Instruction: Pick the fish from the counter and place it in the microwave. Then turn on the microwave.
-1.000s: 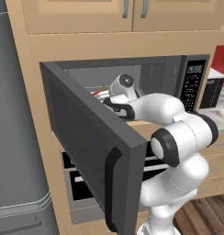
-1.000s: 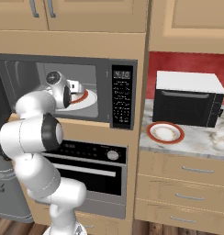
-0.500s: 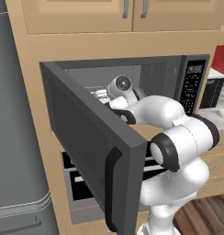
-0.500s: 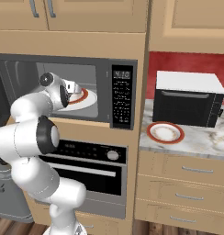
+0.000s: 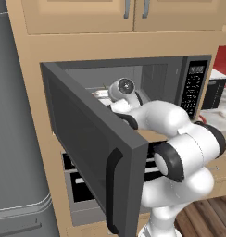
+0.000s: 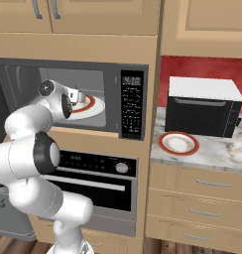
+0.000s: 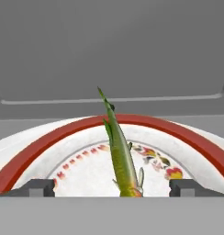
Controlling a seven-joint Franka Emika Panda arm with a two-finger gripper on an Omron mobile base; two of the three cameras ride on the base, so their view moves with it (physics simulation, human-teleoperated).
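The microwave [image 6: 132,101] stands with its door [image 5: 87,139] swung wide open. Inside it rests a red-rimmed white plate [image 7: 36,149], and the slender olive-green fish [image 7: 119,156] lies along the plate, free of the fingers. My gripper [image 7: 112,187] is open just in front of the plate, with one fingertip [image 7: 40,187] on each side of the fish's near end. Seen from the right base, the gripper [image 6: 78,95] is inside the cavity beside the plate [image 6: 90,106]. The counter [image 6: 217,154] lies to the right.
A second red-rimmed plate [image 6: 178,143] sits on the counter in front of a black toaster oven [image 6: 202,106]. A built-in oven [image 6: 93,173] sits below the microwave. The open door juts out toward the base, and a grey fridge [image 5: 17,139] is at the left.
The hand has drawn back a little from the plate toward the microwave's opening. The jaws stay wide and the fish stays on the plate.
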